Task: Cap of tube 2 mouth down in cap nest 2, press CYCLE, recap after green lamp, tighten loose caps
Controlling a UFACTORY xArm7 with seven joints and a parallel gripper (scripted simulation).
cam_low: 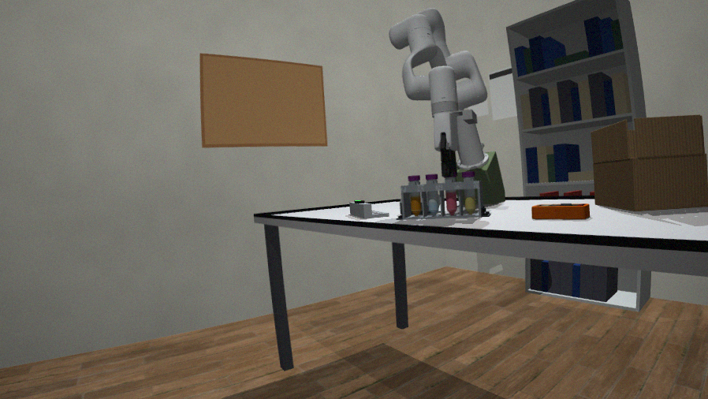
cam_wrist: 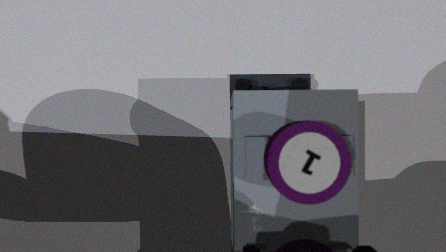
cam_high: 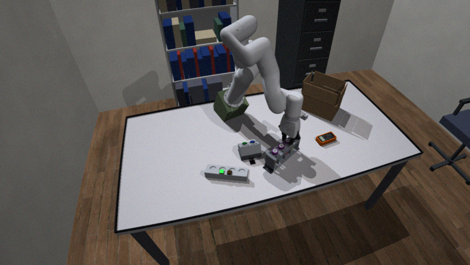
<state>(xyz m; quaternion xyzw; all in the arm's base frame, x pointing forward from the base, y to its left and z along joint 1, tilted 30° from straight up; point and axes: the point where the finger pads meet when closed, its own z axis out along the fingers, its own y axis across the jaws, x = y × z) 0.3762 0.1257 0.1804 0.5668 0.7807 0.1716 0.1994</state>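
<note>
The decapping station stands mid-table with four purple-capped tubes. My gripper points straight down over the tube second from the far end of the rack, also in the side view. Its fingers stand part open around that tube's cap, whose rim just shows at the bottom of the wrist view. The cap marked 1 sits on its tube just beyond. The cap tray has empty nests, and its green lamp is lit. The key housing carries the green key and the blue key.
An orange meter lies right of the rack. A cardboard box stands at the back right. The arm's green base is at the table's back edge. A bookshelf and a cabinet stand behind the table.
</note>
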